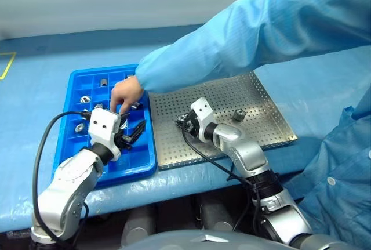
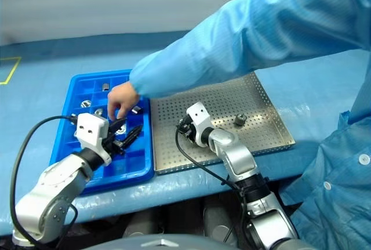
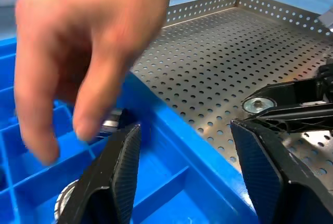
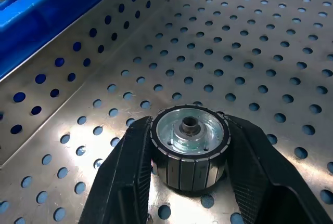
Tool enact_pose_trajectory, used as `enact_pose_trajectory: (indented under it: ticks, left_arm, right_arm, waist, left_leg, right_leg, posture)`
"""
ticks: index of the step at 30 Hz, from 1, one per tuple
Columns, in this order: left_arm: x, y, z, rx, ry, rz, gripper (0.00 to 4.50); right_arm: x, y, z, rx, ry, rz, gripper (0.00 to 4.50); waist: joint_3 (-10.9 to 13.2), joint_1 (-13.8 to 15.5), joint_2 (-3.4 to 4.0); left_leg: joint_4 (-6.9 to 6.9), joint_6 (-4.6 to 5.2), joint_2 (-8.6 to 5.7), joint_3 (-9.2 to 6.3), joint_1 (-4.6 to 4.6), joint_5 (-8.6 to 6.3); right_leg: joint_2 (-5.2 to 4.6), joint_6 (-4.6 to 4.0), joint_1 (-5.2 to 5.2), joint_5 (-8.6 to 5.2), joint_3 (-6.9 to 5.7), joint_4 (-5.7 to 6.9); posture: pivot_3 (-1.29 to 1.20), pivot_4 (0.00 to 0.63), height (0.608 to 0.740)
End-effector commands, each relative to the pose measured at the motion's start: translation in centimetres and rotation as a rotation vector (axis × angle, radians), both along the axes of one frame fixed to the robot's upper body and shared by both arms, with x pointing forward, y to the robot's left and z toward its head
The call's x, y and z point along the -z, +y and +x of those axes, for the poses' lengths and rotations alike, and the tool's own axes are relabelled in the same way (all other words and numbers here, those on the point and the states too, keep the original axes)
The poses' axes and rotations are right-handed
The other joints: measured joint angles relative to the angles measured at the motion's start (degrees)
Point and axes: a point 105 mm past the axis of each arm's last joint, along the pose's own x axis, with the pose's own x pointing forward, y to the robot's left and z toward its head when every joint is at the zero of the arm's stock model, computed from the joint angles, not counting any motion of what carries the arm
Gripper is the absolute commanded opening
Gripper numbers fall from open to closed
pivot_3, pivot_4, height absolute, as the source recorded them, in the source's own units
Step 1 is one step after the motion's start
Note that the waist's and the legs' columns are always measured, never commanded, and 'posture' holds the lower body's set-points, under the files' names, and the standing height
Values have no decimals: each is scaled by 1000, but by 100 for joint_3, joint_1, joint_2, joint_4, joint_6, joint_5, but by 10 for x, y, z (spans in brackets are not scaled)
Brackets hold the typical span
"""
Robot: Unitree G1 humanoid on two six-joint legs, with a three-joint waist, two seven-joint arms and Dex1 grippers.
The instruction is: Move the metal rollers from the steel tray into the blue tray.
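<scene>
While a person's hand (image 1: 126,94) is reaching into the blue tray (image 1: 78,79), the right pincer (image 4: 188,154) is clenched on a roller (image 4: 189,143) near the left rim of the steel tray (image 1: 264,108). In the right wrist view both fingers are pressed flat against the roller's ribbed side wall, and the roller stands upright on the perforated floor, hole upward. A second roller (image 1: 238,114) is seen further right on the steel tray, well apart from the pincer. Several more rollers lie in the blue tray's compartments, one (image 1: 104,82) at the far side.

The left pincer (image 3: 184,169) is held released over the near right part of the blue tray, nothing between its fingers, just beside the person's fingers (image 3: 86,125).

The roller is judged to be rigid and dense for its bulk, so it should not deform. Its polished top face looks slippery, while the grooved side should give the pads some purchase. A hold across the side wall at mid-height, as now, is judged the soundest; a grip near the top edge could let it tip or slide out. The bench (image 1: 40,41) is covered in blue sheet, and both trays rest on it side by side.
</scene>
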Motion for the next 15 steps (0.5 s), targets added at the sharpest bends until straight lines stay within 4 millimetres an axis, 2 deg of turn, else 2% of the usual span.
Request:
enact_pose_trajectory:
  ticks: [1,5,9,12,15]
  left_arm:
    - [-15,4,-8,4,-51,18,2998]
    - [-15,15,-13,-21,-40,48,2998]
    - [-14,31,-22,-54,-22,101,2998]
    - [-11,48,-28,-107,6,178,2998]
    - [-15,74,-32,-227,10,224,2998]
  right_arm:
    - [-38,14,-12,-108,-85,86,1694]
    - [-67,30,-32,-249,-141,136,1694]
    - [-91,53,-61,-417,-168,201,1694]
    - [-96,68,-76,-505,-154,222,1694]
    - [-90,87,-81,-539,-106,226,1694]
  waist:
    - [0,0,0]
    - [0,6,0]
    - [0,4,0]
    - [0,12,1]
    - [-2,46,-4]
  left_leg:
    - [0,0,0,0,-1,0]
    - [-1,0,1,-3,-2,0]
    - [-1,0,4,-7,0,0]
    - [-3,0,7,-10,3,0]
    - [-2,0,7,-10,3,0]
  right_leg:
    - [0,0,-1,0,0,-1]
    - [-2,10,-2,-6,-1,-1]
    - [-1,8,-3,-14,-3,1]
    - [-2,-10,-7,-28,-3,4]
    - [-3,-15,-4,-31,-7,4]
  posture:
    - [-7,150,740]
    - [4,150,740]
    - [16,150,740]
    - [31,150,740]
    - [51,150,740]
